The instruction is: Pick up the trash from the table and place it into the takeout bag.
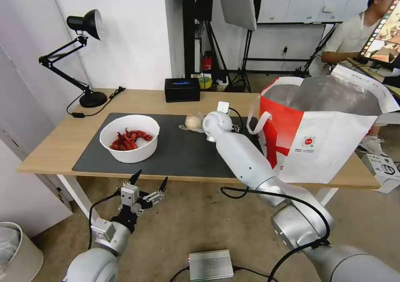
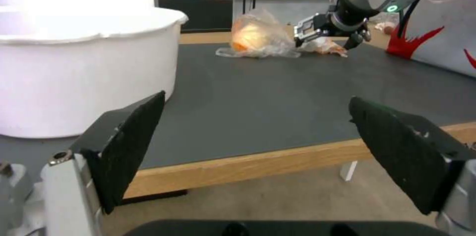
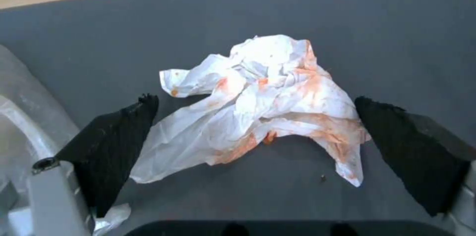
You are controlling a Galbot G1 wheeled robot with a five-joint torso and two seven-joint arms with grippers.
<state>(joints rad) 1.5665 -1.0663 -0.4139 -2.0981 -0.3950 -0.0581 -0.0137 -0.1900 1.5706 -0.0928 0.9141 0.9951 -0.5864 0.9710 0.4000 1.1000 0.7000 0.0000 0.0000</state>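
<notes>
Low in the head view, the left gripper hangs before the table edge, fingers spread wide and empty. In the right wrist view, the right gripper brackets the crumpled tissue mid-frame on the grey mat, jaws wide, pads either side and not closed on it. The tissue looks feather-light, soft and greasy with orange stains; pinching its bunched centre seems safest. The takeout bag stands at right, the bowl at left.
</notes>
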